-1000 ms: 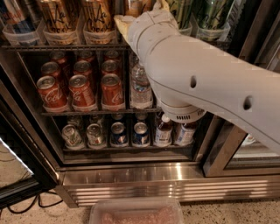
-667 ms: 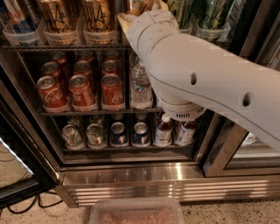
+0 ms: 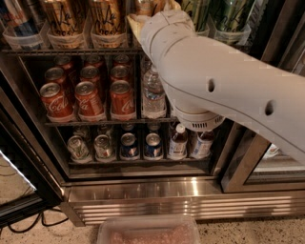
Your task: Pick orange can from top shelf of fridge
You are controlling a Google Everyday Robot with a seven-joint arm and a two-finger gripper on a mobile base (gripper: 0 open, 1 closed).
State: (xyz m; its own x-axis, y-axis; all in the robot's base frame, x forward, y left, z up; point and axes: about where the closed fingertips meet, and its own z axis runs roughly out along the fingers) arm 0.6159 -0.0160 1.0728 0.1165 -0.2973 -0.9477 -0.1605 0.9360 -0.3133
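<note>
Two orange cans (image 3: pixel 64 21) (image 3: pixel 107 19) with dark script stand in clear trays on the top shelf (image 3: pixel 71 50) of the fridge (image 3: pixel 143 188), at upper left. A third orange-toned can (image 3: pixel 143 6) shows just behind my wrist at the top edge. My white arm reaches in from the right, and my gripper (image 3: pixel 153 10) is at the top shelf, just right of the second orange can. Most of the gripper is hidden by the wrist and cut off by the top edge.
Green cans (image 3: pixel 228 14) stand to the right on the top shelf. Red cola cans (image 3: pixel 88 97) and a water bottle (image 3: pixel 154 95) fill the middle shelf. Small cans and bottles (image 3: pixel 128 145) sit on the lowest rack. A clear bin (image 3: pixel 147 231) lies on the floor in front.
My arm has stayed almost still at the top shelf. The cans have not moved.
</note>
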